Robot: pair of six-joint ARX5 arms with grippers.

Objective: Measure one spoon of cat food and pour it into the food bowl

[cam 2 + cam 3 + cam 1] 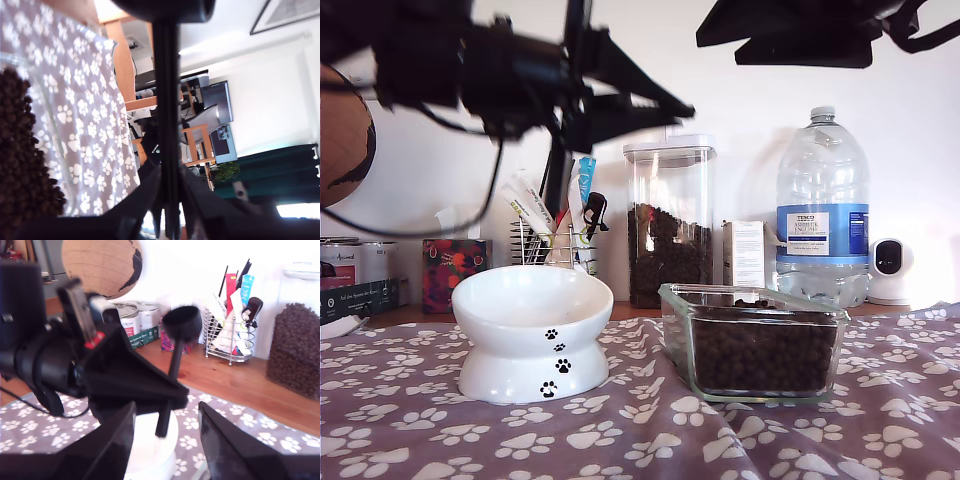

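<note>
My first gripper is shut on the long flat handle of the black spoon. In the exterior view this gripper hangs blurred at the upper left, over the white paw-print food bowl. The spoon stands cup-up with its handle end just above the bowl; what the cup holds is hidden. Cat food fills the clear glass dish. My second gripper is open with nothing between its fingers, facing the first gripper.
The second arm is at the top of the exterior view's right. Behind stand a tall canister of kibble, a water bottle, a wire utensil holder and a globe. A paw-print cloth covers the table.
</note>
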